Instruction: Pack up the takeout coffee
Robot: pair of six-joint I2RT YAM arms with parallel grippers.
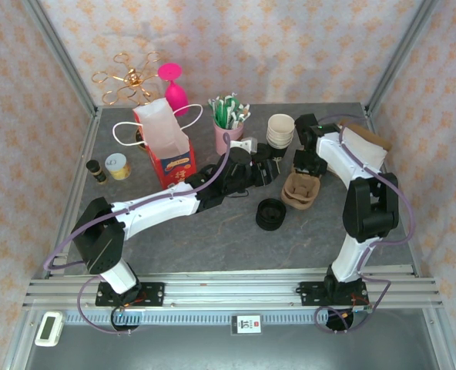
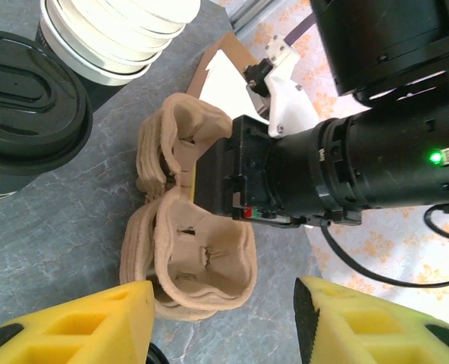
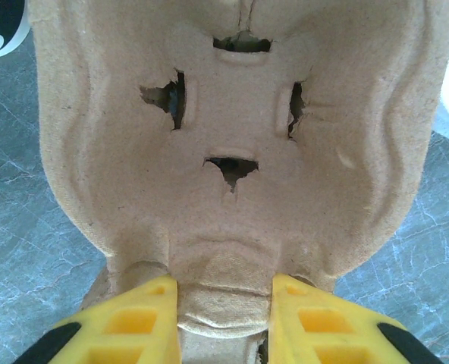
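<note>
Task is judged early-stage: nothing packed yet. The takeout coffee (image 2: 23,91), lid already on, is seen standing on the table (image 1: 212,239) towards its far edge, right of centre. It is just beside the stack of lidless cups (image 1: 280,129) and near the pulp cup carrier (image 1: 301,191), but not in either cell. Both cells are seen empty in the left wrist view. The carrier's middle bridge is clamped btwn the fingers of the right gripper (image 3: 224,307), so the carrier is taken to be steadied; it lies flat on the table as far as can be told. The left gripper (image 2: 223,318) is partly open w/ nothing in it, hovering by the carrier, w/ the coffee off to one side. The paper bag (image 1: 165,137) stands open by the far edge, left of centre; its inside can't be made out. Left to do, by judgement: coffee to be grasped and seated in a cell, then the carrier prob. moved to the bag.
</note>
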